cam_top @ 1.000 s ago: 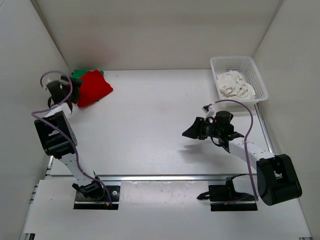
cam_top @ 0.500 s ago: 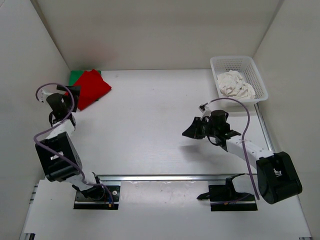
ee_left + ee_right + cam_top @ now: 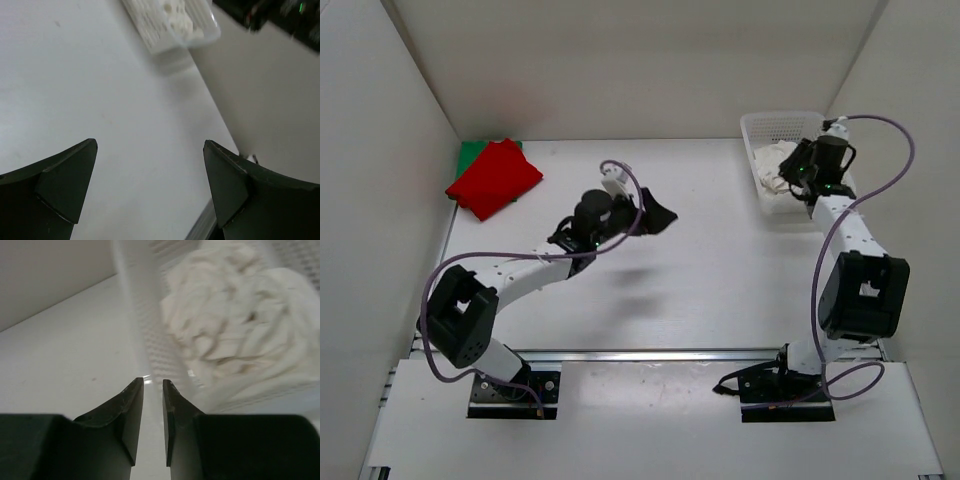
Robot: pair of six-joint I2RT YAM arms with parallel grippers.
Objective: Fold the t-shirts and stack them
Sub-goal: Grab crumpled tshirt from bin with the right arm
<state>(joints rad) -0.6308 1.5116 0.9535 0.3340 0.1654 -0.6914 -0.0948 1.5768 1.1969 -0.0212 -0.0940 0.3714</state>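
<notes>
Top view alone showed the red t-shirt (image 3: 495, 178) lying on the green t-shirt (image 3: 473, 152) at the worktop's (image 3: 700, 270) far left corner. Left tool (image 3: 660, 215) hung mid-worktop, fingers spread wide, empty. Right wrist view showed the off-white t-shirt (image 3: 235, 315) crumpled in the basket (image 3: 150, 340) at the far right corner. Right tool (image 3: 153, 382) was at the basket wall, fingers nearly together; it pinched nothing.

High rear overhead camera; two low wrist cameras; basket (image 3: 775, 124) common to all three.
</notes>
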